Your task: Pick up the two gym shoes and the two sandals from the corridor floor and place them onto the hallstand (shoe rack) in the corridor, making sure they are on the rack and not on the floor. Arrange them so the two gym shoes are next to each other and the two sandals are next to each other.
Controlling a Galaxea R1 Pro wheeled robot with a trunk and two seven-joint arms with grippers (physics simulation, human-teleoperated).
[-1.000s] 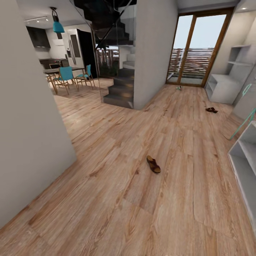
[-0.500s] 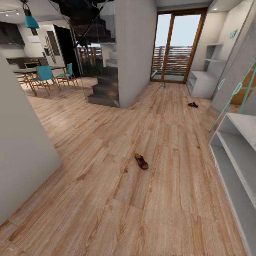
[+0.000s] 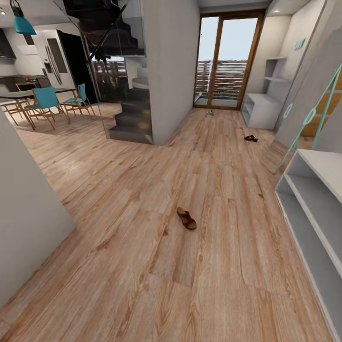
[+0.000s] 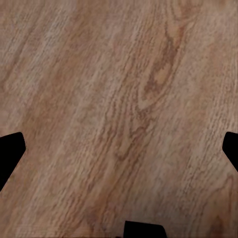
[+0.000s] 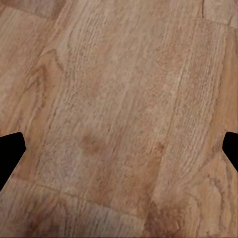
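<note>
A: What step is it now?

B: I judge it is the drive toward the first pick; nothing is on the rack (image 3: 317, 223) yet. In each wrist view the fingertips stand wide apart at the edges, with only floor (image 4: 119, 109) planks between them, so the left gripper (image 4: 119, 148) and the right gripper (image 5: 119, 148) are both released and empty.

A: Where are the shoes?

B: The near sandal (image 3: 186, 218) lies on the floor at about 12 o'clock, a little ahead. The rack is at 3 o'clock, well apart from it. The far sandal (image 3: 251, 138) is at 1 o'clock, deep in the corridor. By the glass door, at 12 o'clock, a small pale thing (image 3: 209, 112) may be a gym shoe; too small to tell.

A: And next?

B: I think to roll closer to the near sandal and lower one arm over it.

A: Any change?

B: Compared with half a second ago the camera turned: more rack shows, the dining chairs (image 3: 47, 99) slid left. The sandals did not move.
</note>
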